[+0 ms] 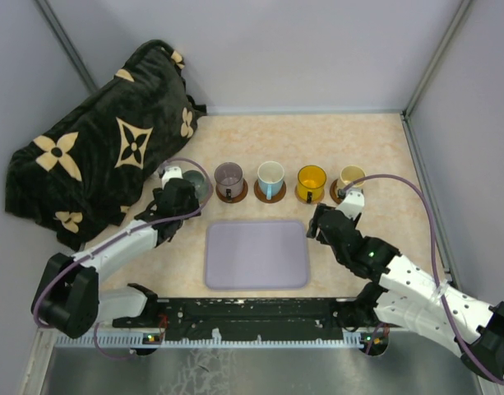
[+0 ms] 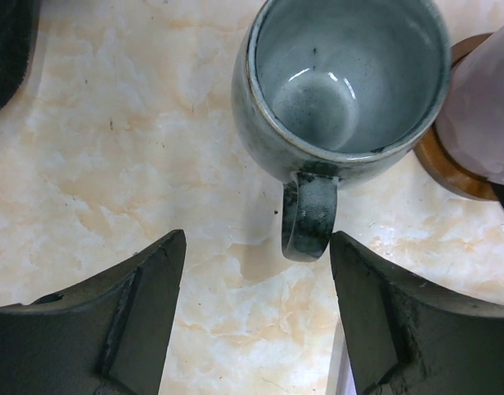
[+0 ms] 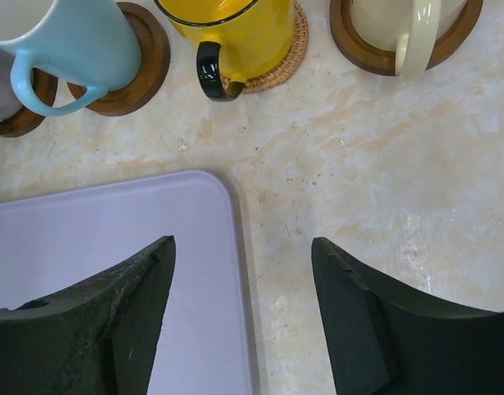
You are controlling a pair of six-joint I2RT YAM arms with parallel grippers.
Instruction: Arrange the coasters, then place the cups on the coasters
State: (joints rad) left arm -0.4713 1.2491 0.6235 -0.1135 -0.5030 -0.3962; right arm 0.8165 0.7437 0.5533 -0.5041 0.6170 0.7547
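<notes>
1. Nearest us lies the lavender tray (image 1: 256, 257).
2. Our right gripper (image 3: 242, 243) hangs spread and empty over the tray's right edge.
3. Our left gripper (image 2: 258, 240) is spread too and holds nothing. The handle of the grey-green cup (image 2: 350, 74) points toward its gap.
4. Beyond, the purple-grey cup (image 1: 228, 175), blue-handled cup (image 1: 270, 174), yellow cup (image 1: 311, 178) and cream cup (image 1: 350, 176) stand in a row, each on a coaster (image 3: 149, 49).
5. Far left we see a dark patterned blanket (image 1: 95, 156).

Up close the grey-green cup (image 2: 350, 74) is glazed ceramic, shiny and a bit speckled. The tabletop (image 2: 112, 164) looks like smooth marble. The wooden coaster (image 3: 145, 66) is dark and sleek, but the woven coaster (image 3: 291, 51) is rough fibre under the glossy yellow cup (image 3: 235, 33). The lavender tray (image 3: 112, 230) is matt and the blanket (image 1: 104, 148) is plush cloth. My left fingers (image 2: 136, 321) are scuffed matt black.
</notes>
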